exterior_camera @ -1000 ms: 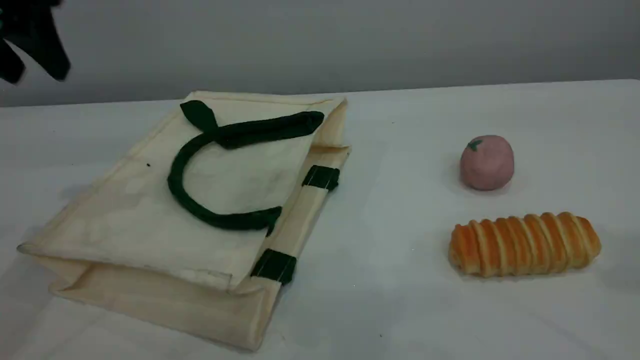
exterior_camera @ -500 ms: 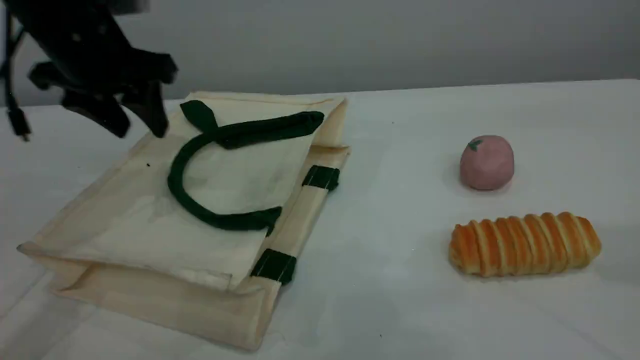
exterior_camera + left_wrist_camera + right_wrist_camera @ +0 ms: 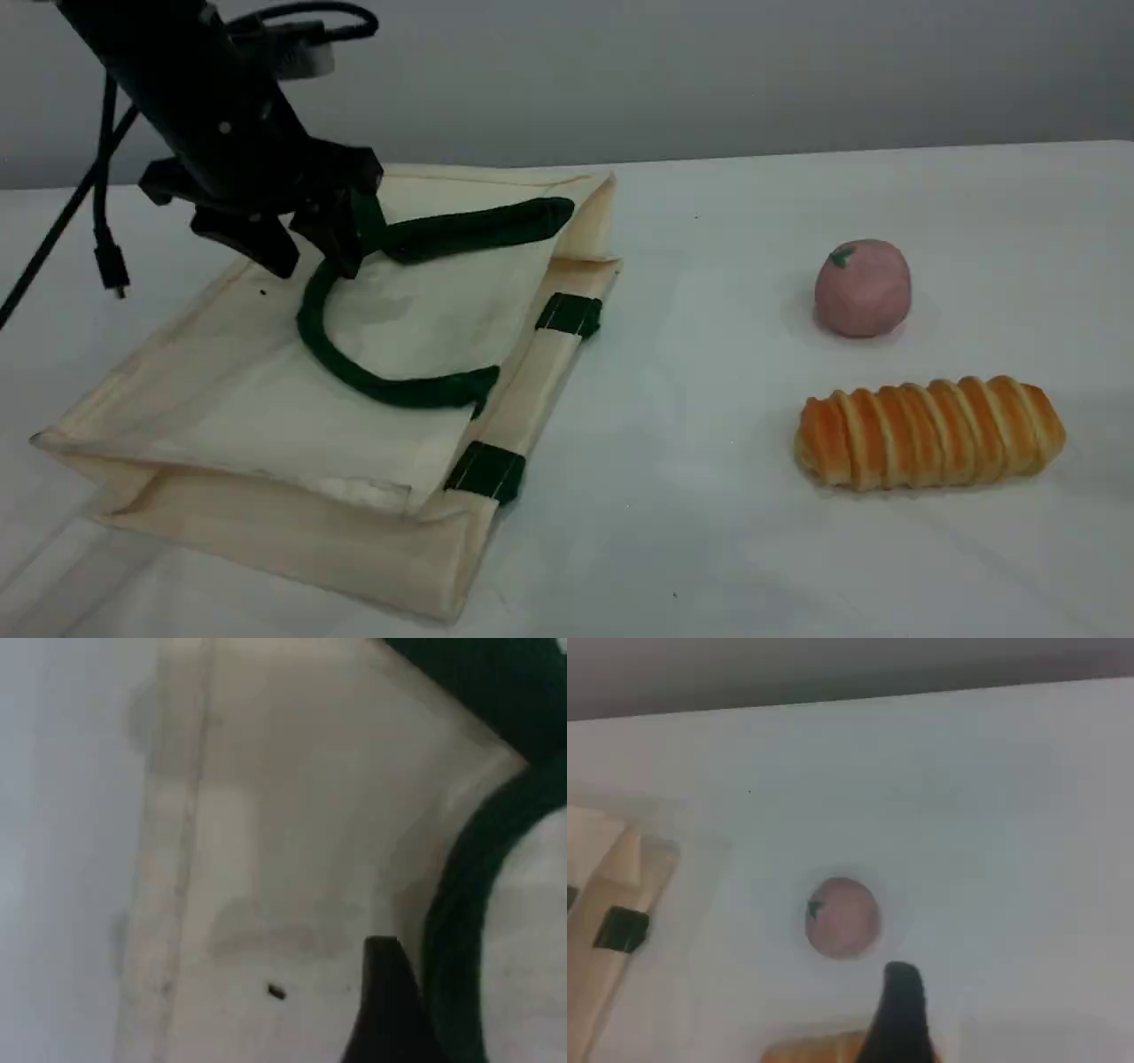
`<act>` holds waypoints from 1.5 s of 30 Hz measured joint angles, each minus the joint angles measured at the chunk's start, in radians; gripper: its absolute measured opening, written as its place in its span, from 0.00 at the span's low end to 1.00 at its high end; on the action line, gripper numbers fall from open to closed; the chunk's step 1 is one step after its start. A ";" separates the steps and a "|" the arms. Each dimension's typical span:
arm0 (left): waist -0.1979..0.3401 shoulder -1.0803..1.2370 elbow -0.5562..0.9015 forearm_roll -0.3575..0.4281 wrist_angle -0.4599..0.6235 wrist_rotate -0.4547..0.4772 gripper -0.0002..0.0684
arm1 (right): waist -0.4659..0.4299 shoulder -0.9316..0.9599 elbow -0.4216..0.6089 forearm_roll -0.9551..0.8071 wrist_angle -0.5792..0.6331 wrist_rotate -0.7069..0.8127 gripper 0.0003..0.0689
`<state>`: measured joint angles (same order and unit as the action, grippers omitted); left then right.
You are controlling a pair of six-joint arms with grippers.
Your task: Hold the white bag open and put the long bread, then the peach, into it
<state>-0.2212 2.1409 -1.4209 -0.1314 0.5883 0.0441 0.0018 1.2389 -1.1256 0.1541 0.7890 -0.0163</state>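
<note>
Cream-white canvas tote bag (image 3: pixel 230 399) lies flat and collapsed on the left of the white desk (image 3: pixel 691 532), mouth edge facing right. Inside not visible. One dark green rope handle (image 3: pixel 399 390) curls on its top panel.

Golden-orange ridged long bread (image 3: pixel 930 432) and dusty-pink round peach (image 3: pixel 862 288) sit on the desk well right of the bag, peach behind bread, apart.

Black left hand (image 3: pixel 314 264): fingers spread wide, tips down at the handle's far bend. Wrist view puts one fingertip (image 3: pixel 385 1010) just beside the rope; contact cannot be told.

Right hand (image 3: pixel 902 1019): wide, holding nothing, above the desk near the peach.

Half a second ago the left hand stood at the bag's far-left edge; now at the handle. Bag, bread, peach unmoved.
</note>
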 joint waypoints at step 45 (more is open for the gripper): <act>-0.001 -0.023 -0.431 -0.034 0.582 0.265 0.11 | 0.000 0.013 0.000 0.003 0.000 -0.003 0.82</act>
<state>-0.2221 2.1182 -1.8518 -0.1653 1.1707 0.3091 0.0018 1.2521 -1.1256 0.1573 0.7894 -0.0195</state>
